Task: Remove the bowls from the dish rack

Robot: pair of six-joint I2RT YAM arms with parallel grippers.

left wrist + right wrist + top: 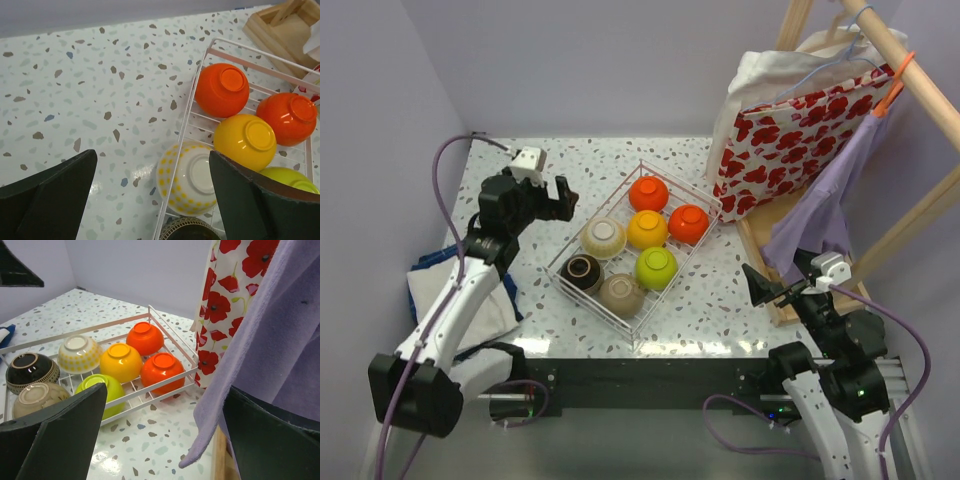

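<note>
Top external | dish rack (pixel 595 214) holds seven upturned bowls (pixel 647 229) | left fingers (pixel 563 196), right fingers (pixel 756 282) spread, empty

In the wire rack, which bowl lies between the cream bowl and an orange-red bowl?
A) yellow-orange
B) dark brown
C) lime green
A: seen from above, the yellow-orange bowl has the cream bowl on one side and an orange-red bowl on the other.

Bright, even overhead light w/ soft shadows; glare on tabletop (pixel 107 460) at 7 o'clock, R wrist view; near fingers (pixel 50 200) slightly blurred.
</note>
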